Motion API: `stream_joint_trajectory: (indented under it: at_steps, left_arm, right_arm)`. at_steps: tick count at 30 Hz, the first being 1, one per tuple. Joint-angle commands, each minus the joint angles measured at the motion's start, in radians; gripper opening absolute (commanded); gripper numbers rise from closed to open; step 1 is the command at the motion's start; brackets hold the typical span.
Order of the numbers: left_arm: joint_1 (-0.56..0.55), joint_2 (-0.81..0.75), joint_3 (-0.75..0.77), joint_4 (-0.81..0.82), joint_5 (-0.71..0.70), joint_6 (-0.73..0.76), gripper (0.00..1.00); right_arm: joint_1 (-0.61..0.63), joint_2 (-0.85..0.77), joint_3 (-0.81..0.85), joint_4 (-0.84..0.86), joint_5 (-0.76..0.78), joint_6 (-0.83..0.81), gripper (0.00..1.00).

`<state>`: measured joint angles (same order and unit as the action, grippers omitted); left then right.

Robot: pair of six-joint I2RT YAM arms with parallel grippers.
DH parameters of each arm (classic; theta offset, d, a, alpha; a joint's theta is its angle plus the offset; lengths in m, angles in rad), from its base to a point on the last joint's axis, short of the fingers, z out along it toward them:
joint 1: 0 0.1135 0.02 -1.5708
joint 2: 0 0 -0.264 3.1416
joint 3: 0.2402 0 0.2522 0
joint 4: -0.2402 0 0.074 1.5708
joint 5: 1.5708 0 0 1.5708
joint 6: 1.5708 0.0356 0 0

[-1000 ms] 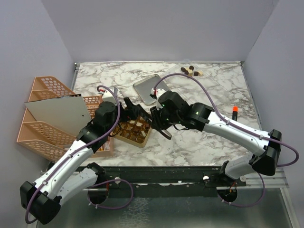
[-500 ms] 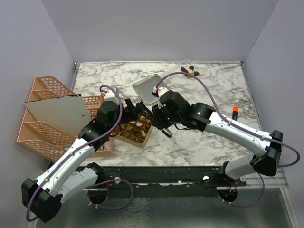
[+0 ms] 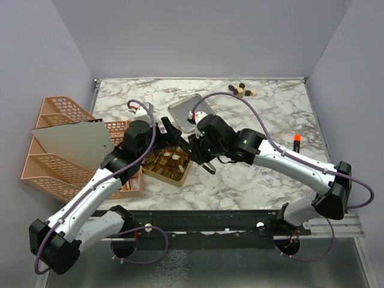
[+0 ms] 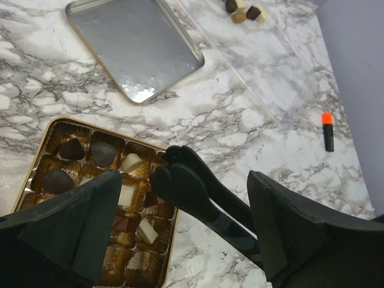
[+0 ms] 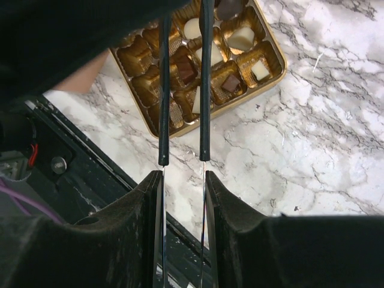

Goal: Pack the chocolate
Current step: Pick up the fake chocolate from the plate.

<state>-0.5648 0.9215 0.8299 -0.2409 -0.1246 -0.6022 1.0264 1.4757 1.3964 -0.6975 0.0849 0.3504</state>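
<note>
The golden tray holds several chocolate pieces in dark, light brown and white. The pieces also show in the left wrist view and the right wrist view. A few loose chocolates lie at the back right, also in the left wrist view. My right gripper is shut on black-tipped tongs, whose open tips sit over the tray's right side with nothing between them. My left gripper is open and empty above the tray's far edge.
A silver tin lid lies behind the tray. A clear plastic sheet lies toward the back right. An orange-capped marker is at the right. Orange file racks with a grey board stand at the left table edge.
My left gripper has moved a little away from me, toward the tray's far edge. My right gripper with the tongs has stayed nearly still over the tray.
</note>
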Motion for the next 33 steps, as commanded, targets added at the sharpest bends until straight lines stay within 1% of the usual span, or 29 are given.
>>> stream_joint_trajectory:
  at_steps: [1, 7, 17, 23, 30, 33]
  left_arm:
    - [0.002, 0.04, -0.025, 0.009, 0.024, 0.002, 0.93]
    - [0.002, 0.07, -0.043, -0.006, 0.026, 0.013, 0.93]
    - [0.002, 0.037, -0.042, -0.015, 0.011, 0.032, 0.93]
    - [0.002, 0.056, -0.059, -0.029, 0.014, 0.04, 0.93]
    - [0.002, 0.024, -0.055, -0.03, -0.004, 0.04, 0.93]
    - [0.002, 0.001, -0.037, -0.036, -0.025, 0.054, 0.95]
  right_arm:
    - [0.004, -0.005, 0.06, 0.024, 0.014, -0.009, 0.35]
    - [0.005, -0.026, 0.069, 0.026, 0.062, 0.002, 0.35]
    - [0.004, 0.009, 0.08, 0.003, 0.125, 0.0, 0.35]
    - [0.004, 0.013, 0.119, 0.009, 0.128, -0.006, 0.35]
    - [0.003, 0.032, 0.136, -0.004, 0.135, -0.014, 0.35]
    - [0.003, 0.038, 0.13, -0.024, 0.165, -0.016, 0.35]
